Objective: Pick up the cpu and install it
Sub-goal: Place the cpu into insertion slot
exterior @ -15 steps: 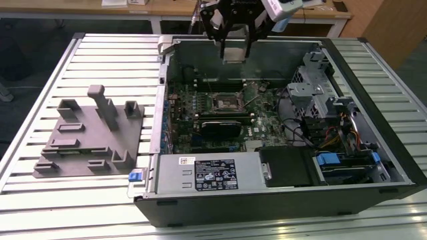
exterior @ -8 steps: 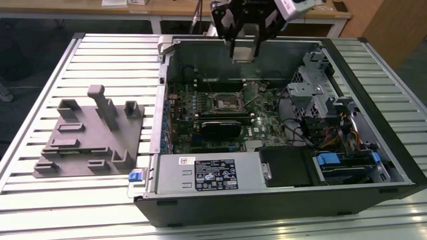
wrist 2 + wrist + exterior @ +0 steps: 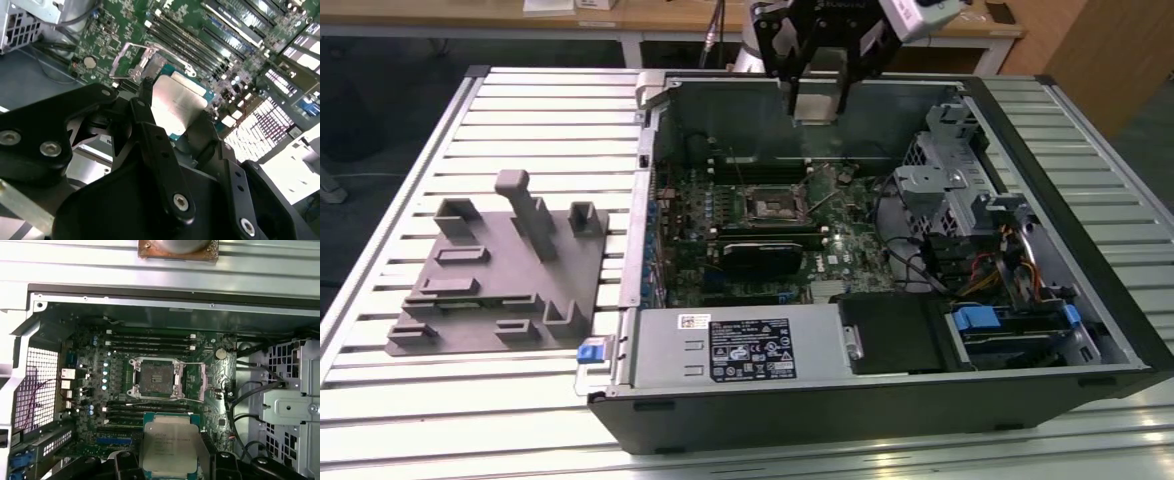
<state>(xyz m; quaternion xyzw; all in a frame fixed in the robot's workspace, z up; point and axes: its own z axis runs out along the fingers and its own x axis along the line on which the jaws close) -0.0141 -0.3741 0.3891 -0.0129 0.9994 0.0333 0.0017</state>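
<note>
Firmly pinched between the gripper's [image 3: 173, 459] two black fingers [image 3: 155, 145], the cpu [image 3: 167, 440] sits flat at their tips, silvery top toward the wrist cameras, a finger pressed against each opposite edge. Below the gripper and well apart from it lies the motherboard's open socket [image 3: 152, 381]. In the exterior view, the gripper hangs above the open computer case [image 3: 854, 400].

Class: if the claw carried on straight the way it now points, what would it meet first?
Probably the motherboard's memory slots beside the socket, with the cpu it holds touching first; depth is unclear.
</note>
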